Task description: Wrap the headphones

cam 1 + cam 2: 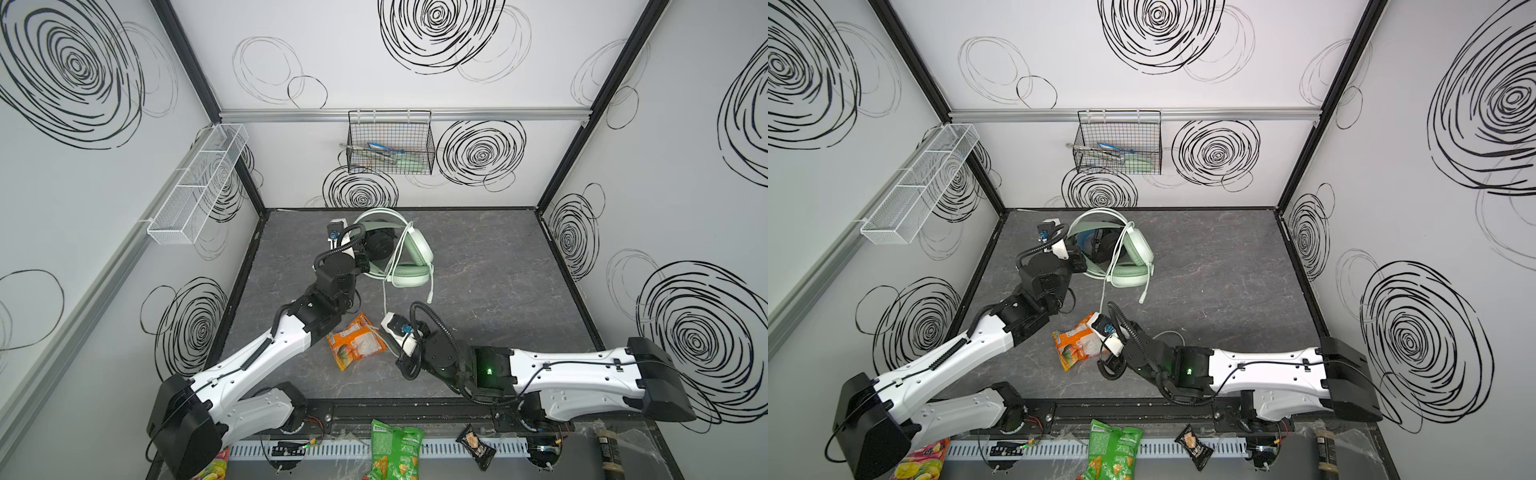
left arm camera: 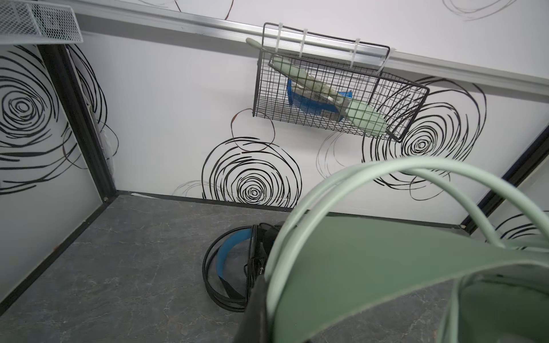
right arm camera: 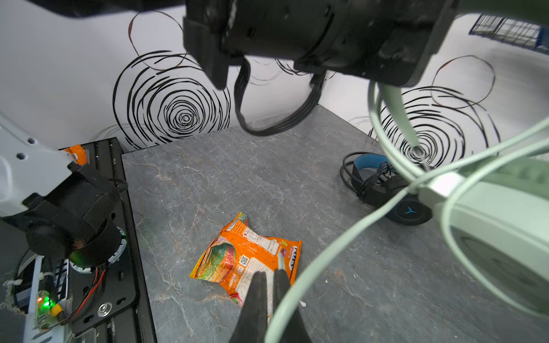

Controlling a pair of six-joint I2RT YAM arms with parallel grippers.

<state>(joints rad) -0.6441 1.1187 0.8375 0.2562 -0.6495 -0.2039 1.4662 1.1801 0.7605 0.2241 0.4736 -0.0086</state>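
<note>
Marbled tabletop (image 1: 478, 291) — left claw (image 1: 362, 259) pinches glossy mint headset (image 1: 417, 249); right claw (image 3: 269, 274), seemingly, its cable (image 3: 341, 239).

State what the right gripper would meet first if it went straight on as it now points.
Probably the left arm: the right gripper, shut on the pale cable, points at it; depth unclear.

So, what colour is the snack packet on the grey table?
Mainly orange: the snack packet, clearest in right wrist view.
</note>
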